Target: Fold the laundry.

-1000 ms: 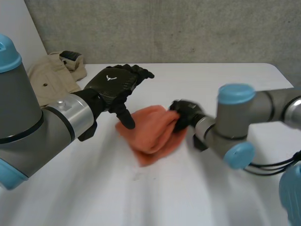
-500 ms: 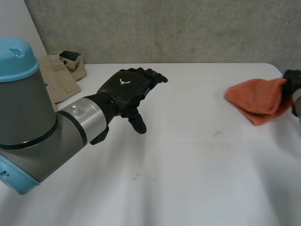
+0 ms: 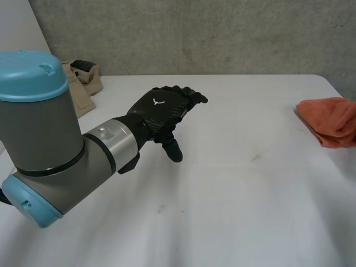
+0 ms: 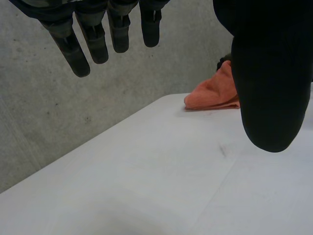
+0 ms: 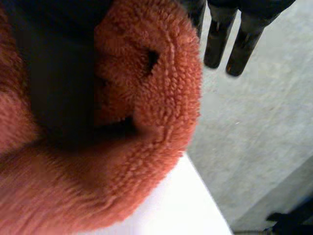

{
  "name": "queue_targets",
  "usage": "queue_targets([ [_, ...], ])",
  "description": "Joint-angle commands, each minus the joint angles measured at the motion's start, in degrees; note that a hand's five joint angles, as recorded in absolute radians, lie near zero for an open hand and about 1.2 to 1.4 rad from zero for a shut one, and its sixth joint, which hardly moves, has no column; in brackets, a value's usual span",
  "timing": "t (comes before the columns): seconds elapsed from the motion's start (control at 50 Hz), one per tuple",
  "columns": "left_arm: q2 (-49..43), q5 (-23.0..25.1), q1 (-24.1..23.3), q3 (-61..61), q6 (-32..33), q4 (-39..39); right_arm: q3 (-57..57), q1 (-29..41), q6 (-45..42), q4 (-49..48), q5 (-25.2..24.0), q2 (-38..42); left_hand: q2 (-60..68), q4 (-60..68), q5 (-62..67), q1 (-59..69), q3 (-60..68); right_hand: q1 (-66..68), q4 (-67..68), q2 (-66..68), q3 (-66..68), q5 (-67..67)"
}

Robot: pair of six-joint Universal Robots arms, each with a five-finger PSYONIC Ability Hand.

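"Starting nearest: left hand, status?"

"My left arm (image 3: 39, 133) reaches in from 8 o'clock over the white table (image 3: 222, 211). The left hand (image 3: 161, 108) hovers above the tabletop near centre, released: fingers (image 4: 78, 54) straight, thumb hanging down, nothing held."

"Location of the workpiece?"

"The orange towel (image 3: 332, 119) is at 3 o'clock from my left hand, at the table's right edge and well apart from that hand. The left wrist view shows it bunched in a mound beyond my fingertips."

"Right hand?"

"The right hand (image 5: 242, 49) is letting go of the orange towel. The pile bunches round my thumb, and the fingers extend straight past its fold. Whether the towel rests on the table or is lifted, I cannot tell."

"Farther back?"

"A beige garment (image 3: 83, 89) lies crumpled at 10 o'clock on the far left corner, with a small dark item (image 3: 83, 65) on top; I cannot tell what it is. A grey concrete wall (image 3: 222, 33) stands at 12 o'clock behind the table."
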Motion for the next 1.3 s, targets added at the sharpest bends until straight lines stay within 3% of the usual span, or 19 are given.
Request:
queue_targets([
  [0.02,0.44,-0.15,0.02,-0.01,-0.52,0.0,1.27,-0.33,-5.96,10.08,-2.79,-1.67,0.74,0.88,-0.2,1.59,0.36,-4.98,-11.21,-10.05,-10.97,-12.05],
  [0.26,0.97,-0.15,0.11,-0.89,-0.69,-0.18,17.34,-4.81,-16.07,11.85,-1.3,-15.03,0.58,0.72,-0.37,1.42,0.19,-4.98,-11.21,-10.05,-10.97,-12.05],
  [0.42,2.29,-0.06,0.29,-2.21,-0.69,-0.27,21.66,-7.45,-31.71,7.55,0.63,-18.37,0.24,0.38,-0.7,1.08,-0.14,-4.98,-11.21,-10.05,-10.97,-12.05],
  [0.52,3.34,0.03,0.46,-2.91,-0.52,-0.27,20.79,-9.91,-45.23,4.13,5.55,-19.34,0.24,0.38,-0.7,1.08,-0.14,-4.98,-11.21,-10.05,-10.97,-12.05],
  [0.6,4.74,0.11,0.73,-3.44,-0.43,0.08,20.08,-9.91,-48.68,-1.48,6.7,-23.62,0.24,0.38,-0.7,1.08,-0.14,-4.98,-11.21,-10.05,-10.97,-12.05],
  [0.72,6.86,0.2,4.15,-3.44,-0.43,3.68,20.87,-9.04,-47.81,-8.88,6.53,-30.14,-0.09,0.04,-1.04,0.75,-0.48,-4.98,-11.21,-10.05,-10.97,-12.05],
  [0.8,7.82,0.03,8.36,-3.35,-0.34,9.13,23.06,-2.99,-42.64,-11.79,4.86,-35.33,0.07,0.21,-0.87,0.91,-0.31,-4.98,-11.21,-10.05,-10.97,-12.05],
  [0.9,7.04,0.03,13.46,-2.12,-0.16,13.7,32.43,5.89,-32.28,-12.32,-3.64,-42.44,-0.26,-0.13,-1.21,0.58,-0.65,-4.98,-11.21,-10.05,-10.97,-12.05],
  [0.98,3.7,0.9,20.49,-0.28,0.01,15.11,42.89,10.81,-26.12,-12.5,-9.71,-47.7,-0.26,-0.13,-1.21,0.58,-0.65,-4.98,-11.21,-10.05,-10.97,-12.05],
  [1.02,0.54,1.87,25.5,1.04,0.1,15.9,47.04,13.98,-24.79,-12.58,-11.75,-50.18,-0.26,-0.13,-1.21,0.58,-0.65,-4.98,-11.21,-10.05,-10.97,-12.05],
  [1.12,-7.02,5.64,31.92,4.55,0.97,19.06,60.03,23.64,-23.55,-13.9,-16.58,-53.44,-0.09,0.04,-1.04,0.75,-0.48,-4.98,-11.21,-10.05,-10.97,-12.05],
  [1.22,-16.5,7.93,37.1,8.86,9.31,22.32,69.81,28.75,-23.81,-14.78,-17.73,-54.93,-0.09,0.04,-1.04,0.75,-0.48,-4.98,-11.21,-10.05,-10.97,-12.05],
  [1.3,-26.68,7.94,41.41,15.61,21.33,22.94,75.44,31.48,-23.81,-15.4,-17.73,-56.25,-0.26,-0.13,-1.21,0.58,-0.65,-4.98,-11.21,-10.05,-10.97,-12.05],
])
